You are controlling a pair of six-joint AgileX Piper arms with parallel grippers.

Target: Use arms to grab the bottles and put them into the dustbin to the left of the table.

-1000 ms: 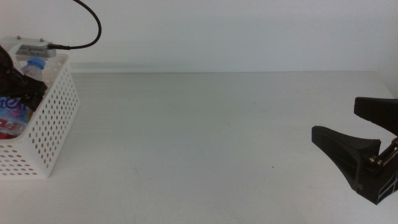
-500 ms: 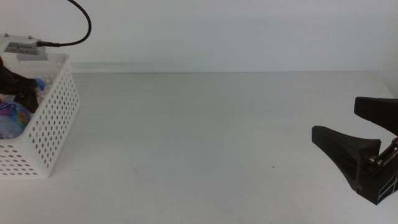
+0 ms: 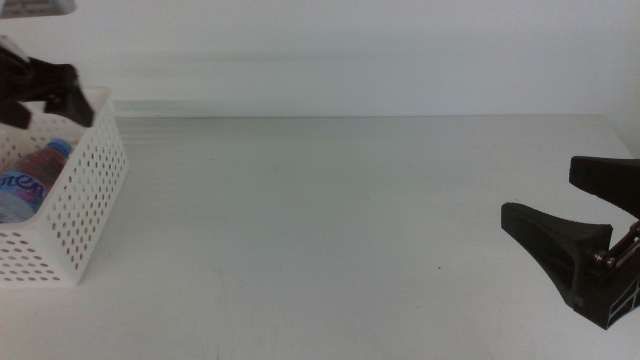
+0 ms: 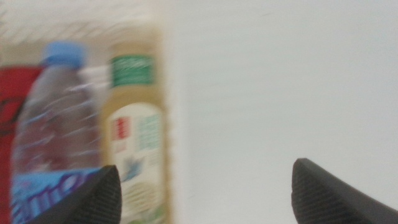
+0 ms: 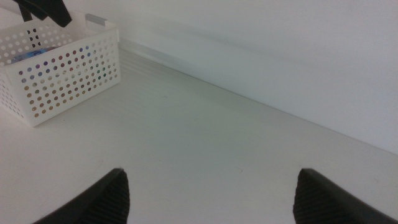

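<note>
The white perforated dustbin [image 3: 85, 205] stands at the table's left edge. Inside it lie the clear water bottle [image 4: 56, 130] with its blue cap [image 3: 58, 148], the yellow tea bottle [image 4: 134, 146] and the red can [image 4: 9, 118], side by side. My left gripper [image 3: 45, 100] hovers just above the dustbin's far rim, open and holding nothing. The left wrist view is blurred, with both jaws wide apart over the bottles. My right gripper [image 3: 585, 235] waits open, high at the table's right side, far from the dustbin [image 5: 62, 74].
The white table [image 3: 330, 220] stretches bare between the dustbin and the right gripper. A white wall rises behind the table's far edge. In the right wrist view the left gripper [image 5: 43, 9] shows above the dustbin.
The left gripper was down inside the dustbin around the water bottle. It has let go and risen above the rim, and the bottle now lies in the dustbin. The right arm has not moved.
</note>
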